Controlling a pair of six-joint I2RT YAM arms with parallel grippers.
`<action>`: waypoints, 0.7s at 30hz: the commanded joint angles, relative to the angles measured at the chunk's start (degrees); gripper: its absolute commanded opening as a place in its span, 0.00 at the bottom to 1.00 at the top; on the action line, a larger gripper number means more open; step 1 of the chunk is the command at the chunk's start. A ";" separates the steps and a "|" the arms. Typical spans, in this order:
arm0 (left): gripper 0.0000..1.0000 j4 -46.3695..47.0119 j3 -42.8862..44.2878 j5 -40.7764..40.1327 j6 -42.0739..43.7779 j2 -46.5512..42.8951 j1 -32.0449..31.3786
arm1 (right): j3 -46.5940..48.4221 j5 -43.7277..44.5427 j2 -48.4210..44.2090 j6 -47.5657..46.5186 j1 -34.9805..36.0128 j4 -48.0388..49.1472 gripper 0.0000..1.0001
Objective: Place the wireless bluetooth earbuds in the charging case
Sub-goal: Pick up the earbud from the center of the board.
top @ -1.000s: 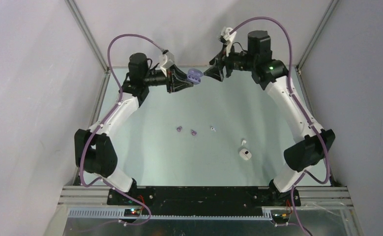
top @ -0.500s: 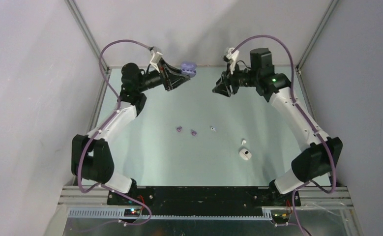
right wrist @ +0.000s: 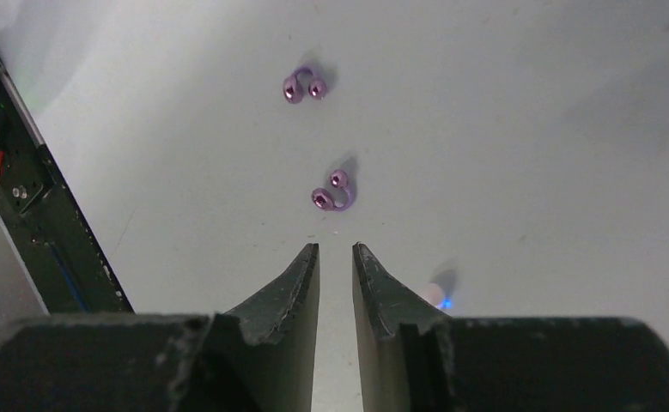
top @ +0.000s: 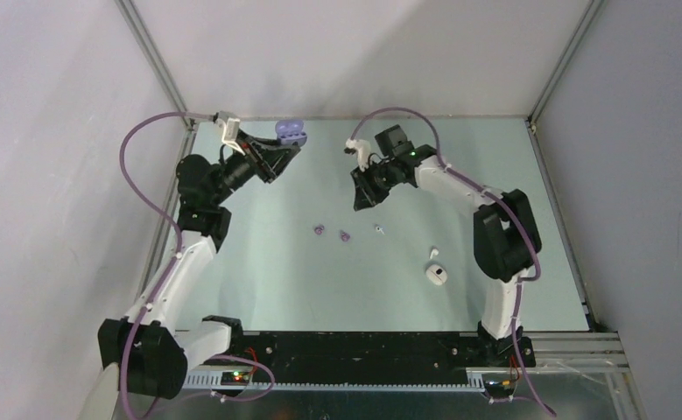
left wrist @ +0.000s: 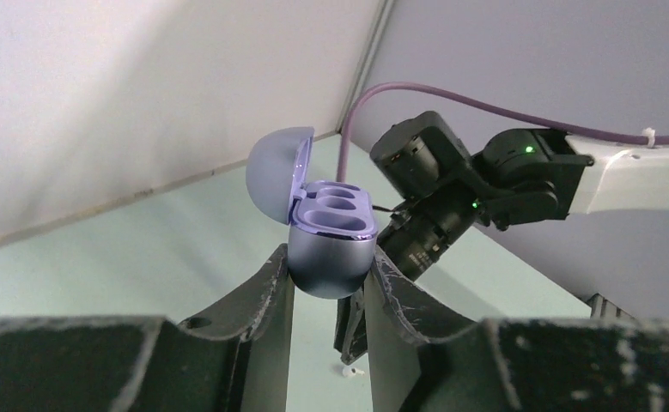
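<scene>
My left gripper (top: 283, 147) is shut on a pale purple charging case (top: 291, 131), held up at the back left. Its lid stands open and both sockets show empty in the left wrist view, where the case (left wrist: 331, 245) sits between the fingertips of that gripper (left wrist: 328, 262). Two purple earbuds (top: 319, 230) (top: 345, 235) lie mid-table, with a white one (top: 378, 228) to their right and another (top: 433, 253) farther right. My right gripper (top: 361, 196) hovers behind them, jaws a narrow slit apart and empty. From its wrist, this gripper (right wrist: 335, 249) points at the nearer purple earbud (right wrist: 331, 193).
A small white rounded case (top: 437, 275) lies at the front right of the table. The right wrist view also shows the farther purple earbud (right wrist: 303, 86) and a white earbud (right wrist: 434, 294) with a blue glow beside the right finger. Metal frame posts (top: 155, 61) border the back corners.
The left arm swung left with the purple case. The right arm dropped from the back toward the earbuds mid-table, and its jaws narrowed.
</scene>
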 commanded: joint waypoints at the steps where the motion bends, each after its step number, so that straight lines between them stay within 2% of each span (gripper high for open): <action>1: 0.00 -2.77 -2.74 -3.15 -0.18 -3.54 0.82 | 3.97 1.65 5.03 4.74 1.94 -2.33 0.24; 9: 0.00 -4.98 -5.31 -4.22 -0.11 -6.73 1.67 | 5.54 3.18 12.84 9.02 4.24 -4.81 0.22; 21: 0.00 -6.26 -7.71 -5.33 -0.28 -8.74 2.33 | 5.15 6.86 16.44 14.60 6.71 -3.53 0.24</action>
